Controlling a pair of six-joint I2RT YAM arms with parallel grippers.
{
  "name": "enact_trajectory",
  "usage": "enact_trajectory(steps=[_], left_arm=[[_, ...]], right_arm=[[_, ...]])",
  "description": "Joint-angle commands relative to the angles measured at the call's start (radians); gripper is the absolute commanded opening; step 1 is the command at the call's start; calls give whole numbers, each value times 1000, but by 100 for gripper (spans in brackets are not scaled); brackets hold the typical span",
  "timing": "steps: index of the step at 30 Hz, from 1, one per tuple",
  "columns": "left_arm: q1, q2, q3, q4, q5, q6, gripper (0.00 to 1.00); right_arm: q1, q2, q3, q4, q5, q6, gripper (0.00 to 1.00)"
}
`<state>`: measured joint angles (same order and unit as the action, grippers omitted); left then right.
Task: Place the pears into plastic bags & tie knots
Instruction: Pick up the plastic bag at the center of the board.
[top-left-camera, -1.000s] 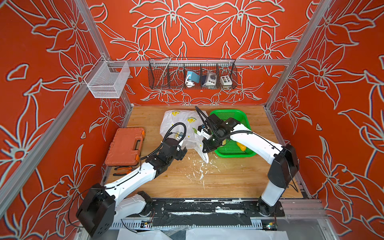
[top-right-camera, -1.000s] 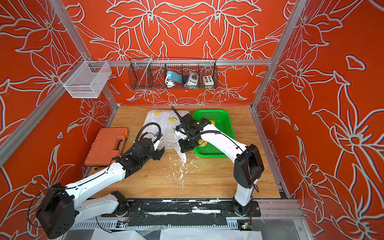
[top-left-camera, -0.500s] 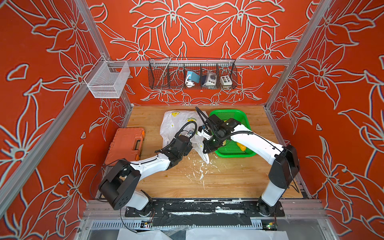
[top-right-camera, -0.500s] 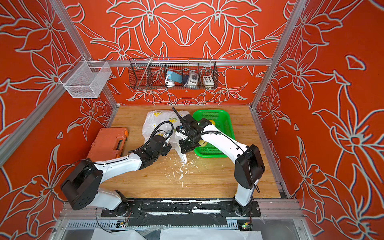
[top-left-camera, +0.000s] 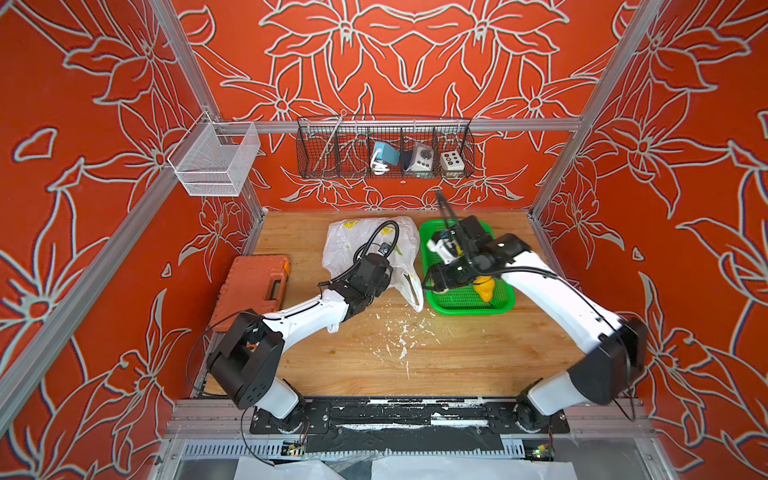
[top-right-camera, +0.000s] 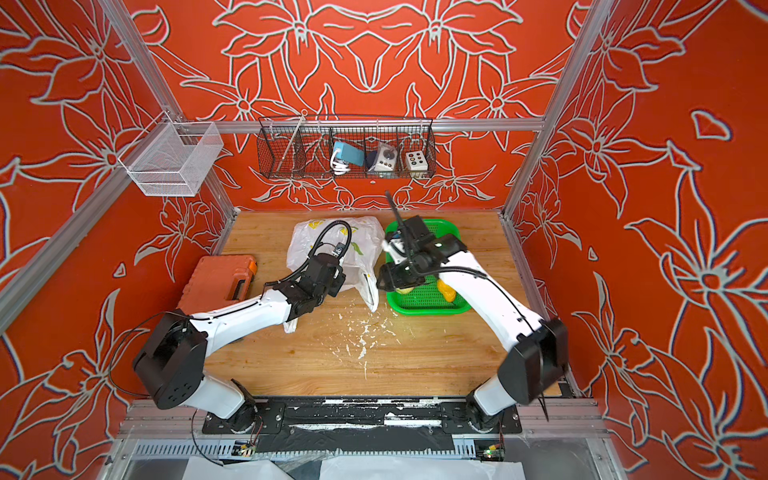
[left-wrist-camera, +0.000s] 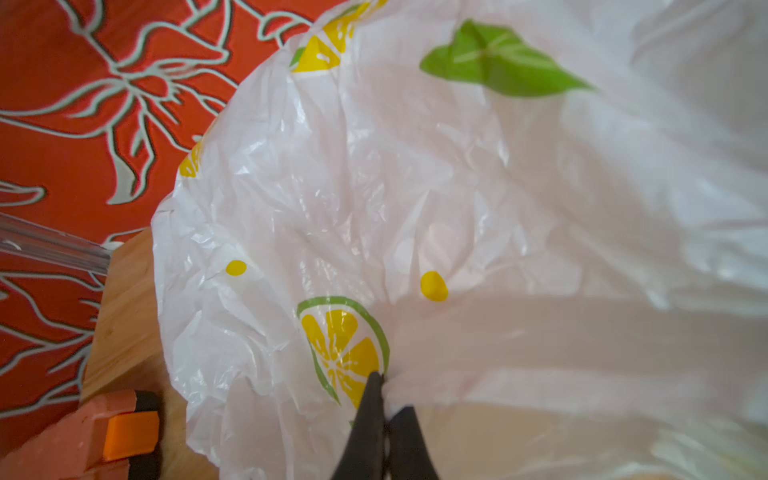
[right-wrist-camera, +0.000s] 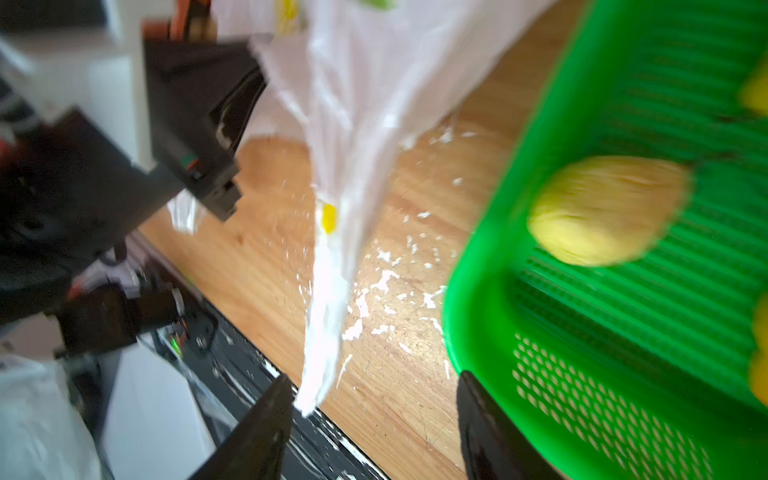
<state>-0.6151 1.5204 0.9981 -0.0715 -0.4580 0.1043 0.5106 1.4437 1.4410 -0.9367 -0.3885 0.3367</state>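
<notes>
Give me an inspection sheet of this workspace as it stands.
Surface: wooden table, scattered with white flakes.
Job's things: plastic bag lies crumpled beside the green tray; orange-yellow pear and pale pear lie in the tray; no knot seen.
Clutter: orange tool case at the table's left edge.
Pincers: left pincer shut on the plastic bag; right pincer open and empty.
Cables: black cable loops above the left wrist.
Surroundings: wire basket with small devices and white mesh basket on red floral walls.
</notes>
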Motion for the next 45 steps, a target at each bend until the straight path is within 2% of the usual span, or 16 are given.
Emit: enact_trajectory(steps=[1,5,10,14,25,28,34,37,41,45], left_arm=[[-3,-31,100,-296,33,-221,0],[-1,-41,175,-425,141,-410,0],[-2,-72,220,-435,225,-555,0],[0,-82,219,-396,254,-604,0],[0,-104,199,-317,292,-617,0],[-1,-104,200,-317,292,-598,0],[0,-111,198,-315,271,-544,0],[0,-109,201,-318,260,-521,0],[0,-107,203,-314,264,-509,0],[0,-103,205,-312,269,-503,0]], right_arm=[[-58,-33,-36,2,139,45,76],[-84,73,-40,-7,251,34,78],[-98,204,-40,85,244,77,80],[-98,304,-10,114,231,103,80],[-103,449,19,177,180,160,77],[-112,379,-3,186,199,172,77],[-130,90,-43,151,250,145,78],[-130,1,-29,119,165,116,78],[-116,-47,-15,147,-9,99,78],[-53,2,45,129,-80,30,79]])
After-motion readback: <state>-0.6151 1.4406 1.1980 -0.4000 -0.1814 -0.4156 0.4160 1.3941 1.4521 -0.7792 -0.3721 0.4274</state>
